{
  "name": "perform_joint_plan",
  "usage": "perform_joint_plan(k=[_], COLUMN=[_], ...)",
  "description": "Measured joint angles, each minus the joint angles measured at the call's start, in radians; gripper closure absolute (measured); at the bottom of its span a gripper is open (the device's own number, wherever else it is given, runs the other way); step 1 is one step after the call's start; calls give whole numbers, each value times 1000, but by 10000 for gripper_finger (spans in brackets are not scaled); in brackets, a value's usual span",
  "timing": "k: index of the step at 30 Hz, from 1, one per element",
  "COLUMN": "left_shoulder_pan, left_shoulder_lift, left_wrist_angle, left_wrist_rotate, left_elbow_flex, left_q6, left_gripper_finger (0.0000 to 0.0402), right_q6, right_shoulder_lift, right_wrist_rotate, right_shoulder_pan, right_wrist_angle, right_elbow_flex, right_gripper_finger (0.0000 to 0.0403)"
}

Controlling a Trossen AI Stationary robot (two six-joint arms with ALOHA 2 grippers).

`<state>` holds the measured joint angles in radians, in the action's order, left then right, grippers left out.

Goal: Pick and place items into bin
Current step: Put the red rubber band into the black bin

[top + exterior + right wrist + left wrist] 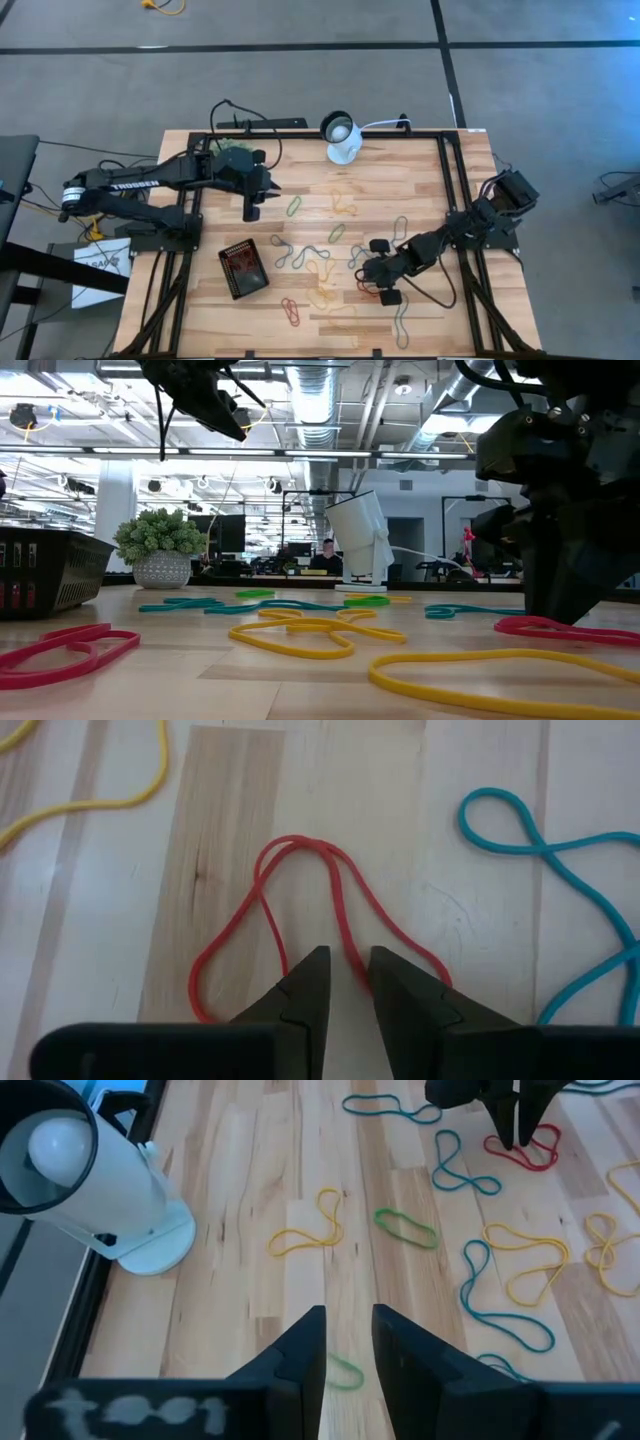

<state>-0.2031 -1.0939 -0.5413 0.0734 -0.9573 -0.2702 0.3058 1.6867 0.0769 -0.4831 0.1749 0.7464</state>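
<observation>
I've got the right gripper down on the plank table, fingers slightly apart straddling a thin red loop. Teal loop at its 3 o'clock. The ribbed black bin sits at 9 o'clock. Left gripper, narrowly parted, hangs near the white lamp; its arm reads TROSSEN.

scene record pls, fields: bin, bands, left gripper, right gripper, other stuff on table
bin: black tray, near the table's left front, red showing inside
bands: many loops loose across the table, red, green, yellow, teal
left gripper: raised above the table, jaws slightly apart, empty
right gripper: down at the tabletop, fingertips straddling a strand of a red band, narrow gap, not clamped yet
other: white lamp at the back edge; green plant ball in a pot
</observation>
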Motion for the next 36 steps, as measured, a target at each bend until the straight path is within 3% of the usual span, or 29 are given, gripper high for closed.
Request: perform_joint_plan(k=[5,10,14,18,24,30,36], left_shoulder_pan=[0,0,0,1,13,51,90], left_shoulder_lift=[0,0,0,0,5,65,210], left_wrist_angle=[1,-6,-5,7,19,-149,-217], left_wrist_rotate=[0,0,0,0,-14,-194,-318], left_elbow_flex=[0,0,0,0,0,-70,-131], left_q6=[-15,-15,-18,11,41,92,109], left_gripper_finger=[327,327,327,327,327,327,327], right_q6=[-17,-39,-64,-137,-373,-594,-663], right_shoulder_lift=[21,38,25,-24,-136,-171,12], right_wrist_rotate=[2,13,5,28,138,146,-106], right_shoulder_pan=[-1,-10,-3,15,77,217,366], right_wrist_angle=[-4,-36,-73,-65,-97,-411,-865], right_elbow_flex=[0,0,0,33,89,98,130], right_gripper_finger=[344,396,399,401,402,402,403])
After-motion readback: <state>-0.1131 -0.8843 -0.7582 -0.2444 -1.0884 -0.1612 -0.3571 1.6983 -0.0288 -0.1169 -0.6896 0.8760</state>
